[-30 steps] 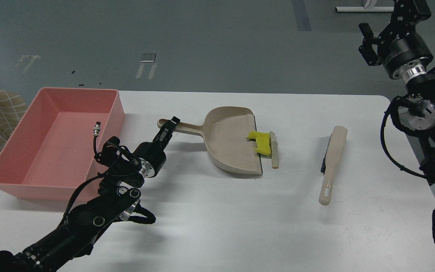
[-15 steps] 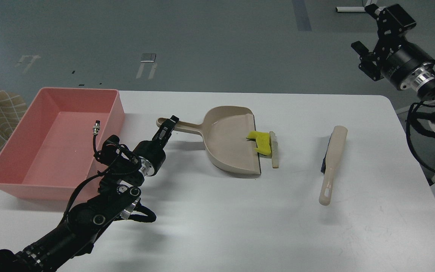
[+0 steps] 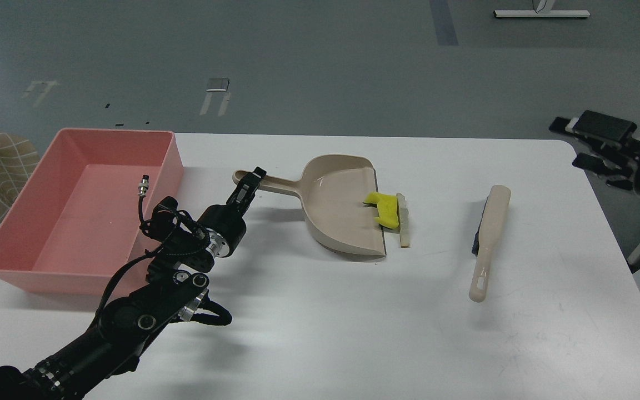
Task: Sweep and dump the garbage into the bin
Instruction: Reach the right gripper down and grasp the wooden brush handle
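- Head view: a white tabletop (image 3: 320, 311) with grey floor beyond it; the bin (image 3: 78, 208), a pink tub, sits at its left end.
- My left end effector (image 3: 251, 182) is at the beige dustpan (image 3: 342, 205) handle's tip, fingers clamped on it.
- The garbage (image 3: 391, 214), a yellow sponge block and a thin pale wedge, lies at the dustpan's open edge: sponge partly inside, wedge just outside on the tabletop.
- A beige brush (image 3: 488, 241) lies well right of that.
- My right end effector (image 3: 591, 141) hovers past the tabletop's right edge, fingers apart, holding nothing.
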